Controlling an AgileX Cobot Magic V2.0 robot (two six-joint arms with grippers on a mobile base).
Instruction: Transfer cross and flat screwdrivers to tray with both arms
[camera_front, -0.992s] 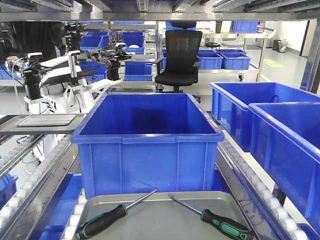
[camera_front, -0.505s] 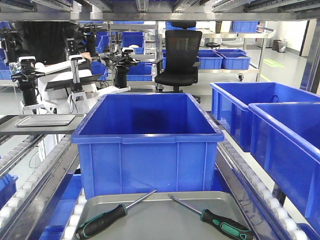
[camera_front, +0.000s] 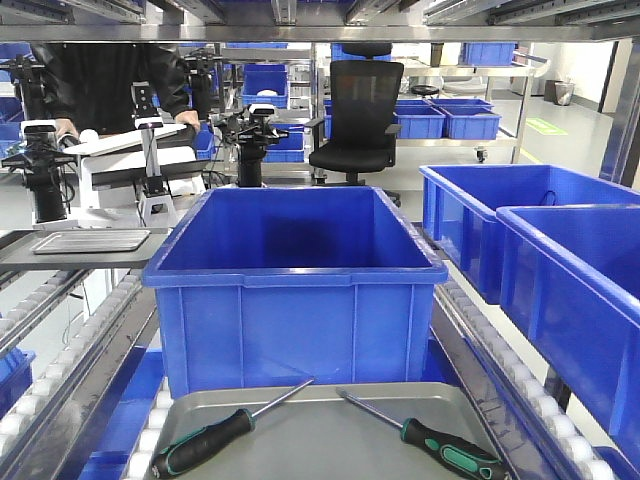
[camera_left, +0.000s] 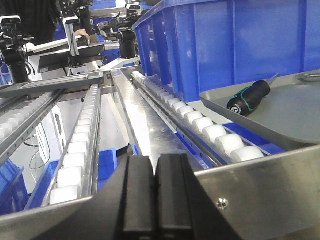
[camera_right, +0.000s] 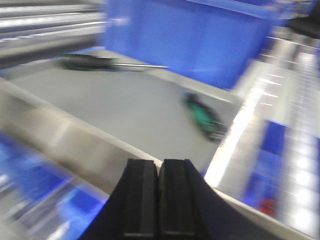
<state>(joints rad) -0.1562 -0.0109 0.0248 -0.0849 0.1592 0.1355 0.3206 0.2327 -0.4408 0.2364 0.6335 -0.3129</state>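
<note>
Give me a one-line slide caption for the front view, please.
Two screwdrivers, left and right, lie on a grey tray before a blue bin.

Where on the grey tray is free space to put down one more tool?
The tray is bare in front, between the left screwdriver and the right screwdriver. It is crowded at the back, where their tips come near each other before the blue bin.
</note>
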